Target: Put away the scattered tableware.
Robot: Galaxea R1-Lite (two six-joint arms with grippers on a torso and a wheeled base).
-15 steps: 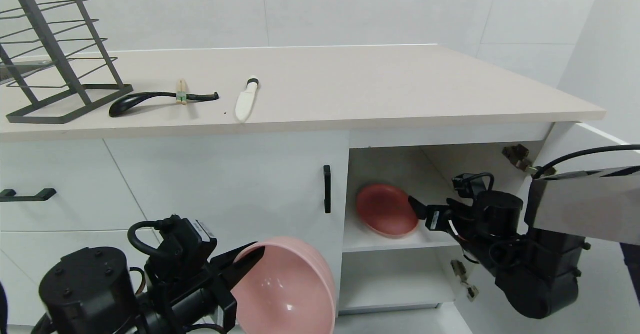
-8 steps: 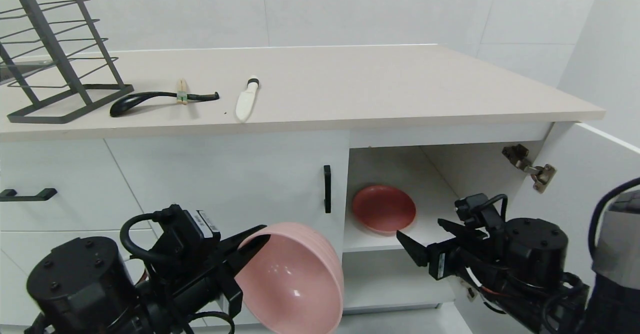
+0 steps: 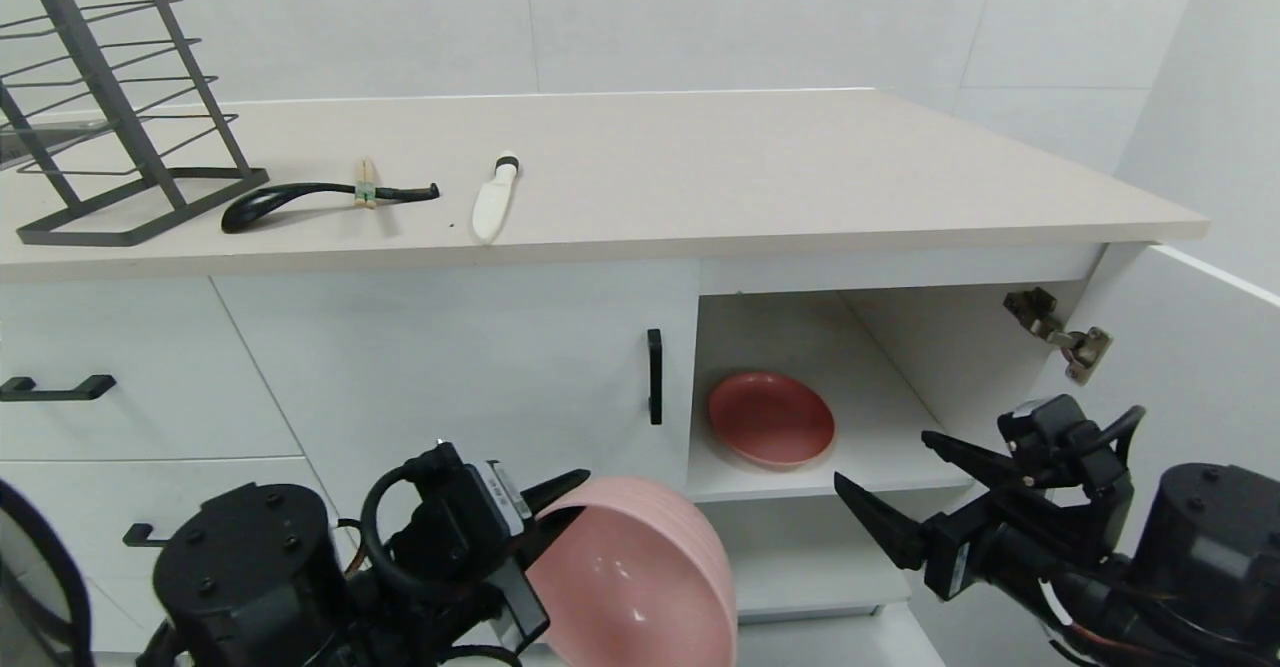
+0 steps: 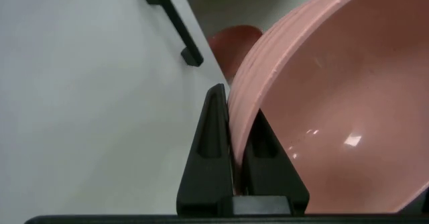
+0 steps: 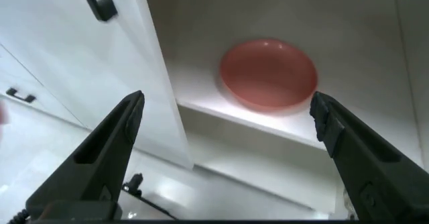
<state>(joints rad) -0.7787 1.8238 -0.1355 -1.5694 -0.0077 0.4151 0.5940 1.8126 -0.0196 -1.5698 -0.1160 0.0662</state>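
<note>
Pink bowl (image 3: 640, 587), rim-clamped in the left gripper (image 3: 572, 495), probably needed levelling before sliding beside the red plate (image 3: 771, 432); the right gripper (image 3: 882, 457) hung spread wide.

Black, pointed right end effector (image 3: 882, 456); screwed round caps (image 3: 1215, 537); looped cables (image 3: 370, 522).

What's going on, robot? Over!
Left gripper shut on bowl. Right gripper open, empty, in front of shelf. Plate on shelf. Door open, nothing in the way.
</note>
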